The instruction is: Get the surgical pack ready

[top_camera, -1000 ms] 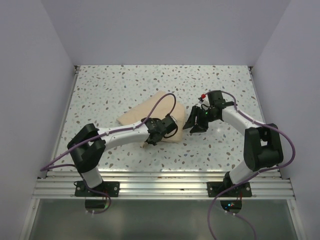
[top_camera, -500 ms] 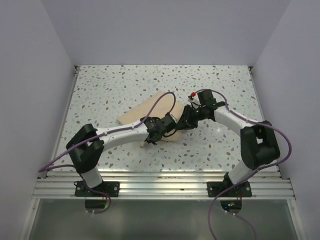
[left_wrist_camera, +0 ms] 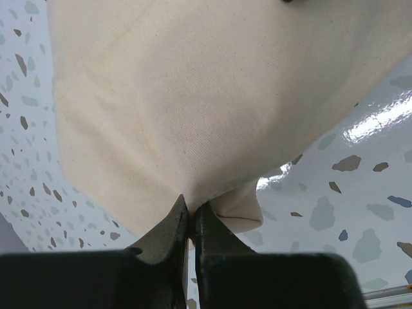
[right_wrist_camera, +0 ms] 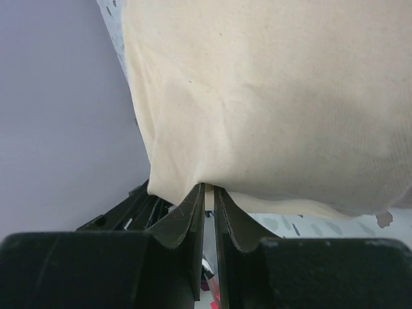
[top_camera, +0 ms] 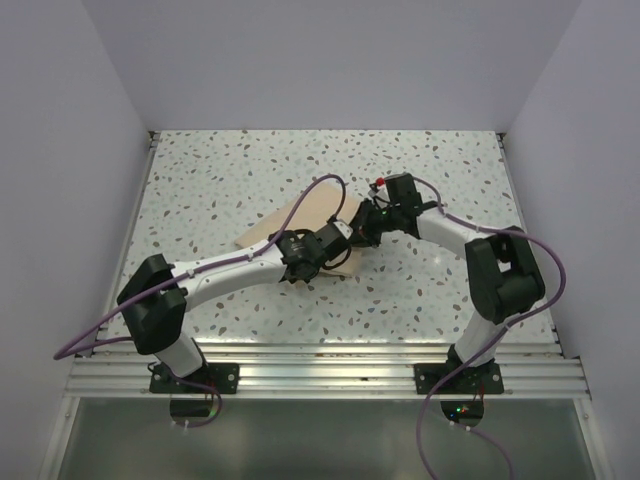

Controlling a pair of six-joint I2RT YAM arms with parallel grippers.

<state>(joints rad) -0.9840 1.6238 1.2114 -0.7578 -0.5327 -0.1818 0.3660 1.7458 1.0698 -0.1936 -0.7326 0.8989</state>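
Note:
The tan wrap sheet [top_camera: 300, 218] lies as a folded bundle in the middle of the speckled table. The steel tray and instruments are hidden. My left gripper [top_camera: 338, 250] is at the bundle's near right edge, shut on a fold of the tan cloth [left_wrist_camera: 174, 129]. My right gripper [top_camera: 358, 232] is at the bundle's right corner, close beside the left one, shut on the cloth edge [right_wrist_camera: 270, 103]. Both wrist views are filled by tan fabric pinched between the dark fingers.
The speckled table [top_camera: 250, 170] has a metal rail [top_camera: 320, 365] along its near edge and plain walls on three sides. Purple cables loop over both arms; the left arm's cable [top_camera: 325, 190] arches above the bundle.
The right gripper has moved left from beside the bundle onto its right corner and closed on the cloth. The left arm rose slightly, still holding the cloth.

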